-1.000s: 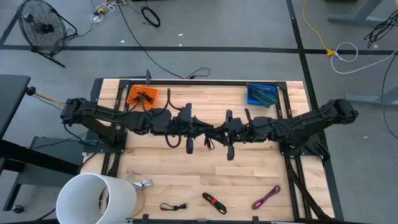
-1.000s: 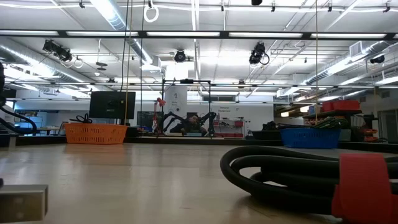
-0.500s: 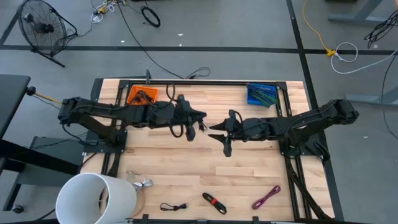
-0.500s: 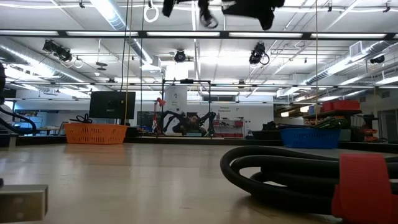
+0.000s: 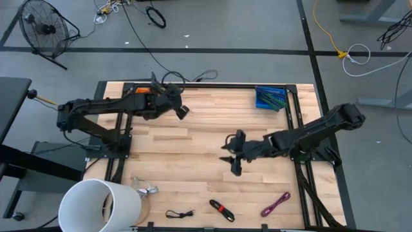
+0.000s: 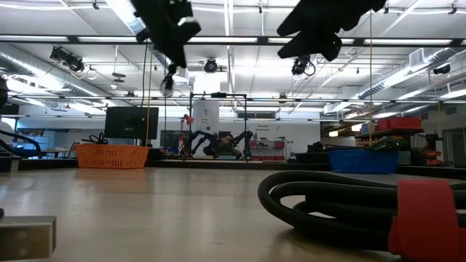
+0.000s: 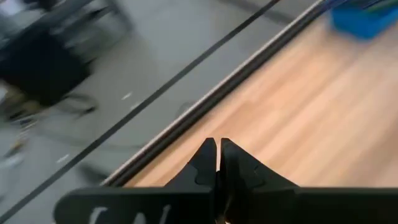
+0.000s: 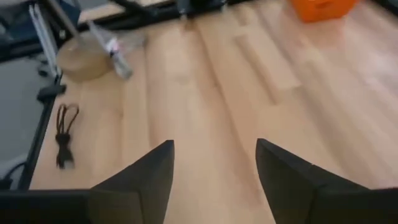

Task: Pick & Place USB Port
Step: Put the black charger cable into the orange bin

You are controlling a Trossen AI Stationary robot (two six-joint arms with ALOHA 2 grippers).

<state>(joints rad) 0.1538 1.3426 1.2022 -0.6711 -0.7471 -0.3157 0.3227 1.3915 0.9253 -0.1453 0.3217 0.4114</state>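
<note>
**Left pincer clenched by orange bin, right one spread over bare wood**

The left gripper (image 5: 181, 111) hangs clenched just beside the orange bin (image 5: 144, 99) at the table's (image 5: 193, 174) far edge; whether it holds anything, I cannot tell. Mid-table, the right gripper (image 5: 230, 156) is spread wide, empty, with open boards around. Bundled cables (image 5: 221, 210) line the near edge; blue bin (image 5: 270, 98) far right.

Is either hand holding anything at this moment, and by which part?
Right hand is open and empty. Left hand is shut; whether it pinches anything cannot be told.

Grey floor (image 5: 257, 26), black fan (image 5: 40, 27), ceiling lights (image 6: 218, 40)
</note>
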